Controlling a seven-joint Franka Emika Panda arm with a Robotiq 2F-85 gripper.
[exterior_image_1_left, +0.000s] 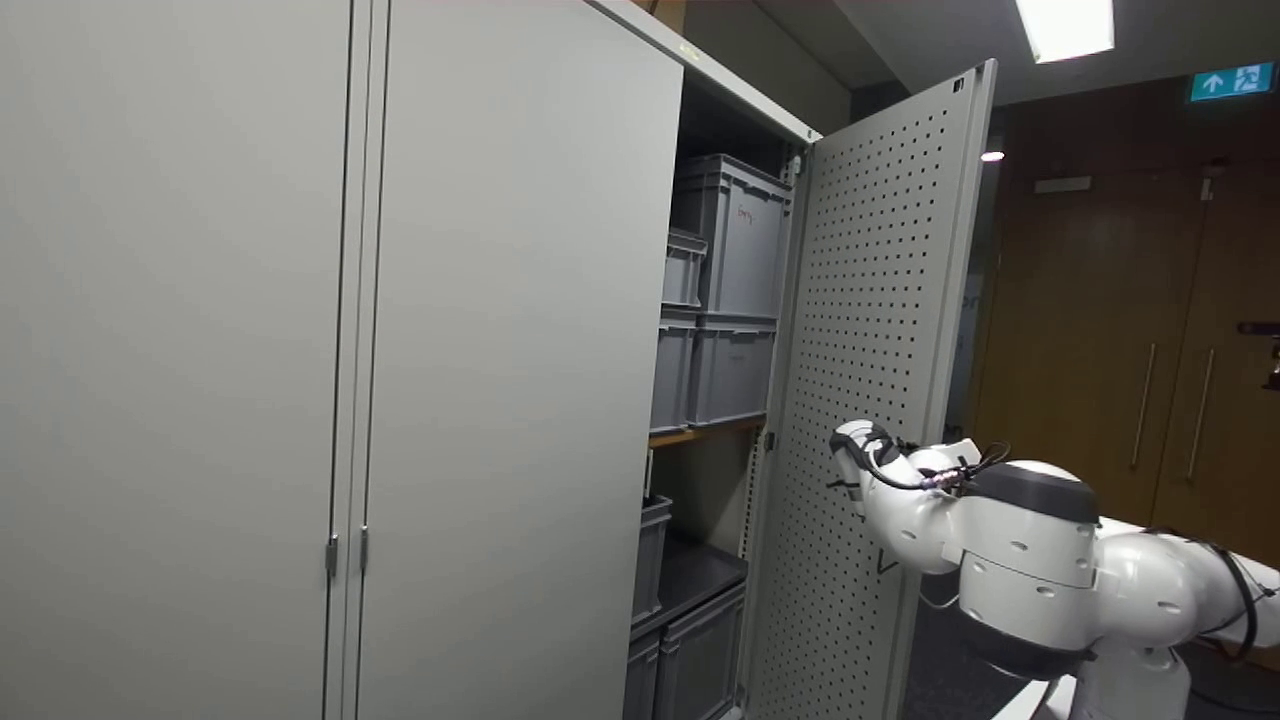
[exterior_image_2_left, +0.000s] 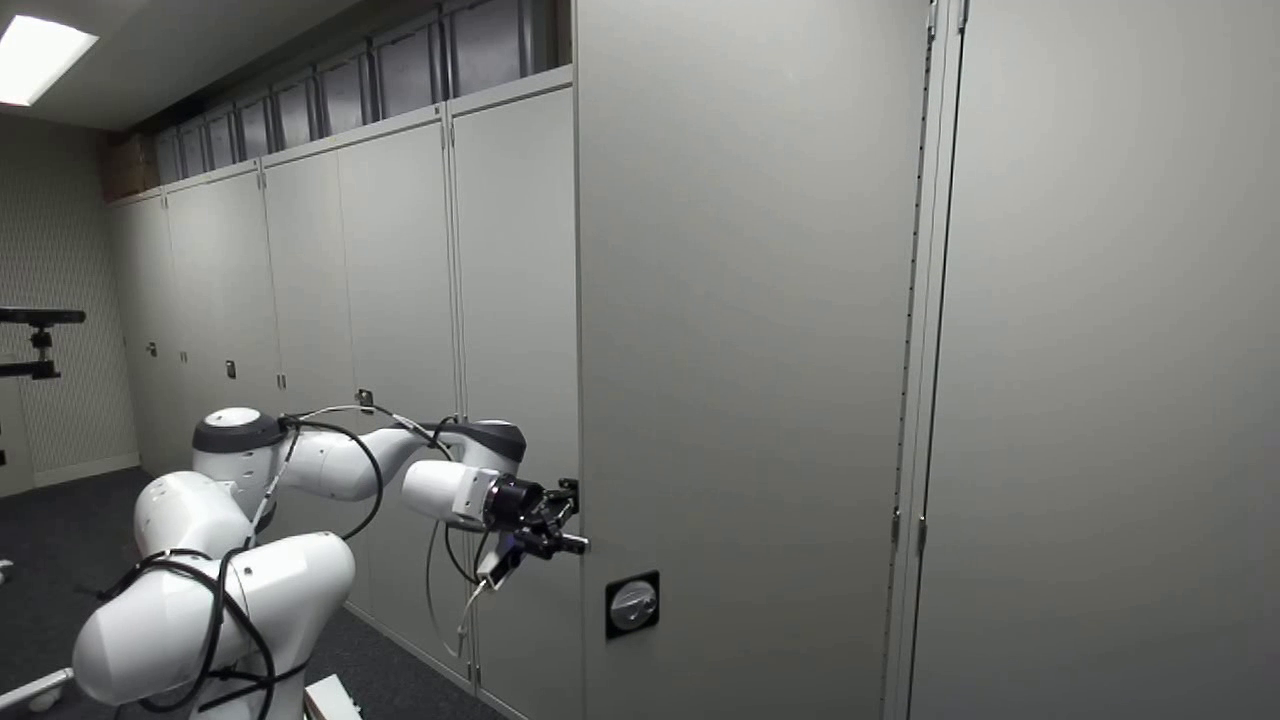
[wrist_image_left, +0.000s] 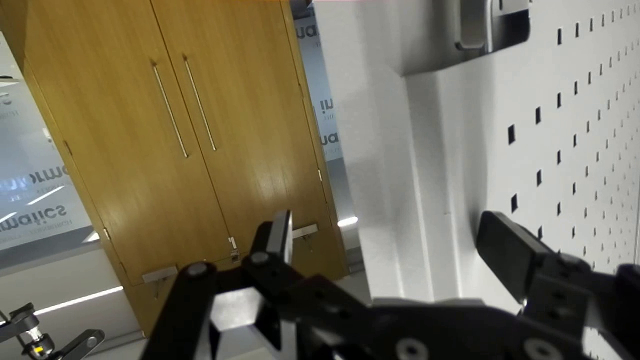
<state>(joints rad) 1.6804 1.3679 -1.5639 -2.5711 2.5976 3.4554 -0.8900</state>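
A tall grey cabinet door stands swung out, its perforated inner face showing. In the wrist view the free edge of this door runs between the fingers of my gripper, which is open. One finger lies close along the perforated side, with a shadow beside it; contact cannot be told. The opposite finger is apart from the door, on its outer side. An exterior view has the gripper at the door's edge, above a round lock handle. A metal latch part sits in a cutout.
Inside the cabinet stand several grey bins on shelves. A shut cabinet door adjoins the opening. Further cabinets line the wall behind the arm. Wooden double doors stand in the background. Cables hang from the arm.
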